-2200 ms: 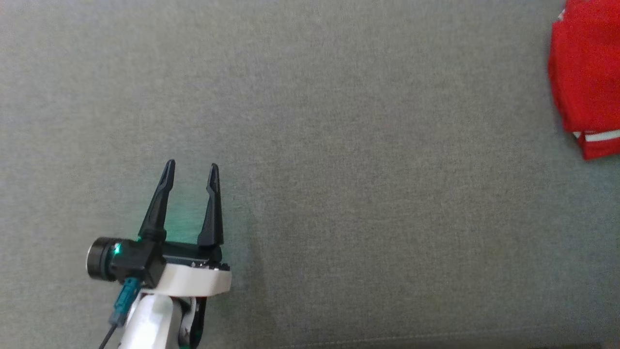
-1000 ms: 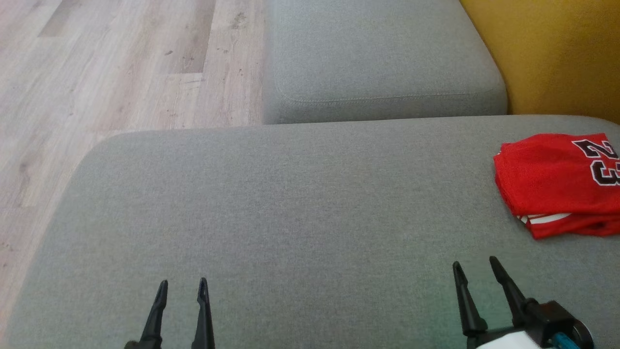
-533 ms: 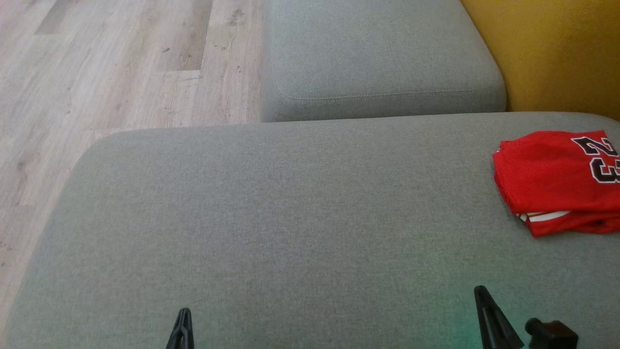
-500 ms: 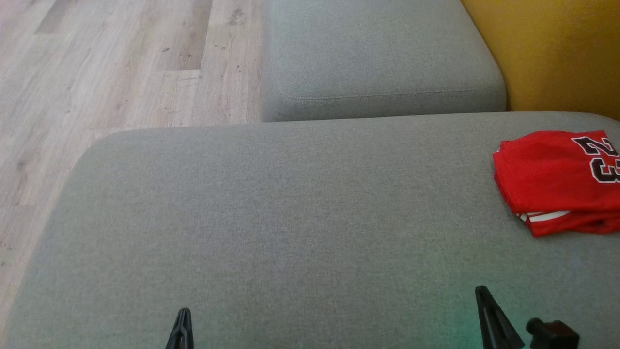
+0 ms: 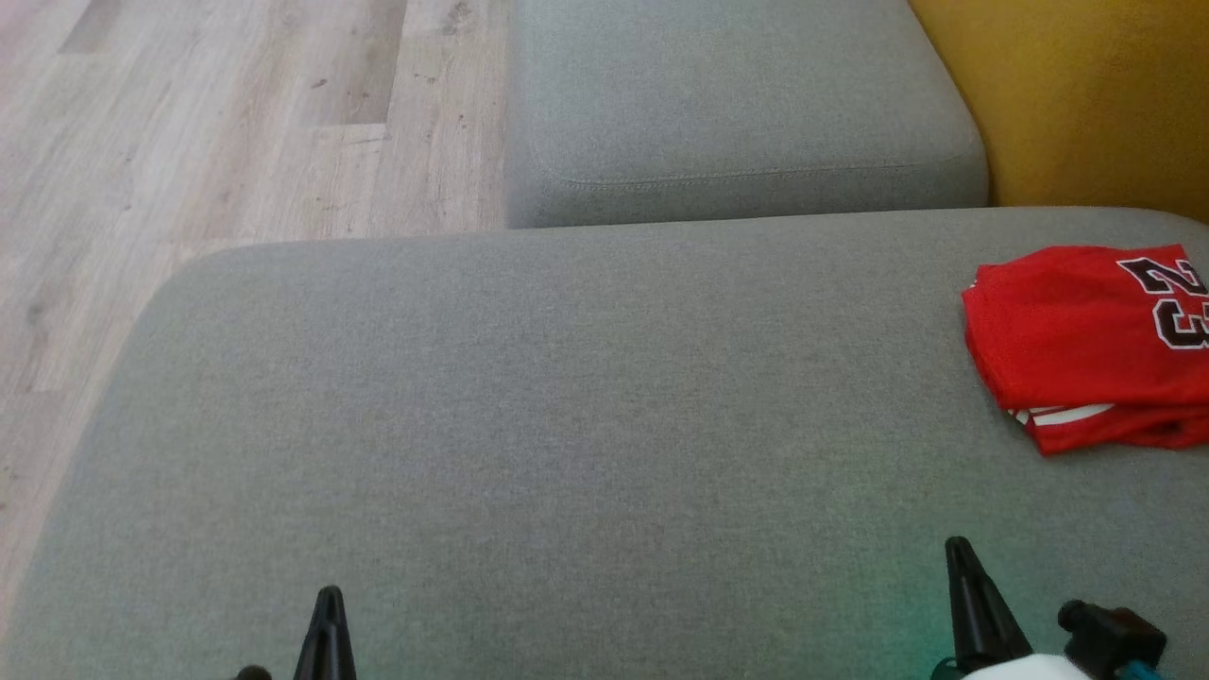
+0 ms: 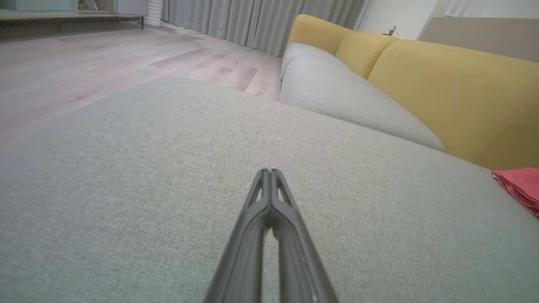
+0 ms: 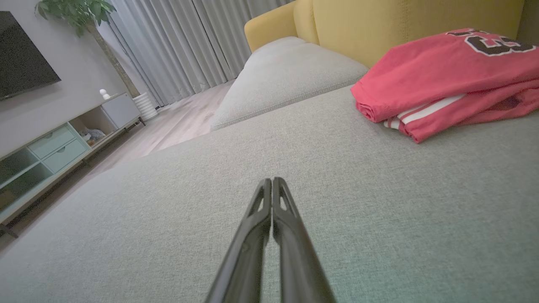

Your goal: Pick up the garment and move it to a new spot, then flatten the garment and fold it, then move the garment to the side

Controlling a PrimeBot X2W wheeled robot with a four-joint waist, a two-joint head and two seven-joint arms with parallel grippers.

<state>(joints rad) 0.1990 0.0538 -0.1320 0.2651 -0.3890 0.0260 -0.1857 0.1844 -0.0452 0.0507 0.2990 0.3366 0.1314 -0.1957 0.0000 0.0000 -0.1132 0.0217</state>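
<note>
A: How are the tools found?

B: The left gripper (image 6: 269, 172) is seen with its two dark fingers pressed together, and nothing is held between them. It is poised low over the grey seat cushion (image 5: 567, 425); whether the fabric is touched cannot be told. The right gripper (image 7: 273, 181) is closed on nothing as well, its fingers meeting along their length above the same cushion.

A: And where is the garment located?

B: The red garment (image 5: 1067, 331) is found folded on the right-hand part of that cushion. It is well apart from the left gripper and nearer the right one, ahead of it and to its right. Dark numerals edged in white are shown on the upper layer, and white stripes are seen at the lower fold.

A: What is placed around it?

B: A yellow backrest (image 5: 1067, 94) is set close behind the garment. A second grey cushion (image 5: 737, 104) is butted against the far edge of the first, and pale wooden floor (image 5: 189, 142) is seen to the left. Grey curtains (image 7: 181, 46) and a low cabinet (image 7: 50, 147) are made out beyond, in the right wrist view.
</note>
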